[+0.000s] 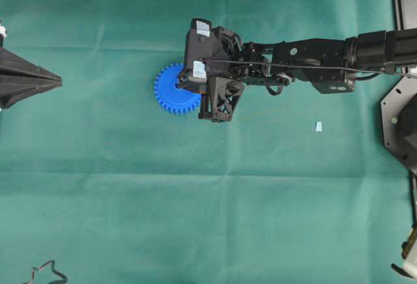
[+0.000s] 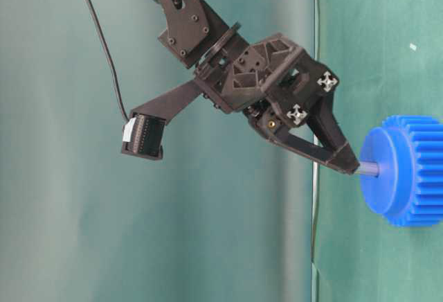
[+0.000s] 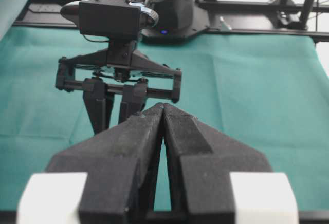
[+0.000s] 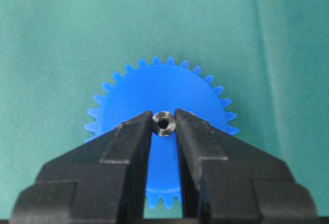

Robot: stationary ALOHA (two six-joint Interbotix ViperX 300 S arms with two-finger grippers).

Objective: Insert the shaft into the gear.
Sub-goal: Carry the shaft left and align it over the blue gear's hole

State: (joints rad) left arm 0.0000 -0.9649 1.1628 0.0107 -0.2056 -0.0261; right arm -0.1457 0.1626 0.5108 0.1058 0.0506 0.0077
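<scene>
The blue gear (image 4: 159, 88) lies flat on the green cloth, left of centre in the overhead view (image 1: 171, 90). My right gripper (image 4: 164, 120) is shut on the shaft (image 4: 164, 123), a small silvery pin seen end-on, right over the gear's middle. From table level, the shaft (image 2: 369, 169) spans the short gap from the fingertips (image 2: 346, 158) to the gear's raised hub (image 2: 382, 170). How deep it sits I cannot tell. My left gripper (image 3: 163, 107) is shut and empty, hovering at the table's left edge (image 1: 55, 82), well clear of the gear.
A small pale chip (image 1: 318, 126) lies on the cloth right of the gear. The right arm's base plate (image 1: 399, 124) sits at the right edge. A black cable loop (image 1: 45, 272) is at the bottom left corner.
</scene>
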